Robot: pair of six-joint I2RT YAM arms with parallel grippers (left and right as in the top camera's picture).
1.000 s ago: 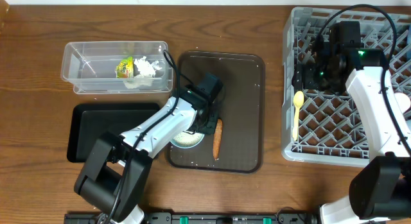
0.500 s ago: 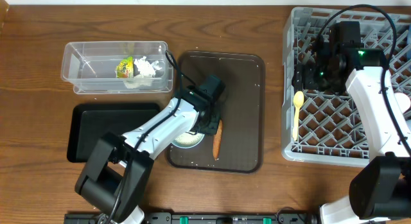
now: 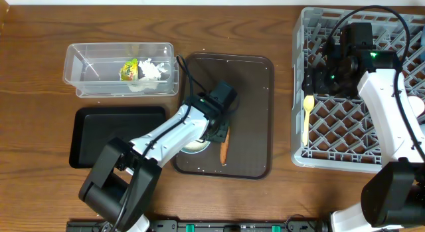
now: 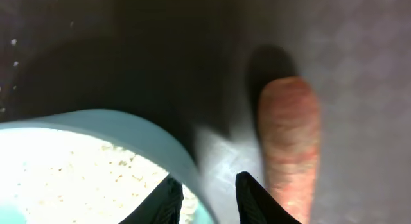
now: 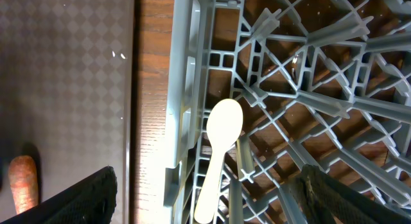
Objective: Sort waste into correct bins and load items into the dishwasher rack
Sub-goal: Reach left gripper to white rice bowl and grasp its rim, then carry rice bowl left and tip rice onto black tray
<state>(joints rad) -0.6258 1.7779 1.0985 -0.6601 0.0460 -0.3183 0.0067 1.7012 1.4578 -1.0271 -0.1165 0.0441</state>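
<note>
Left jaws straddle the bowl rim; right jaws hang wide over the rack.
On the surface (image 3: 40, 32), the clear tub (image 3: 74, 60) holds the wrapper (image 3: 128, 70) and tissue (image 3: 153, 69), with the black tray (image 3: 113, 135) near it. On the brown tray (image 3: 249, 92), the left jaws are part open around the rim of the bowl (image 4: 128, 124) of rice (image 4: 64, 172), and the carrot stick (image 3: 224, 149) lies just beside them. The spoon (image 3: 307, 116) lies at the left edge of the rack (image 3: 345, 145), under the right jaws, which grip nothing.
</note>
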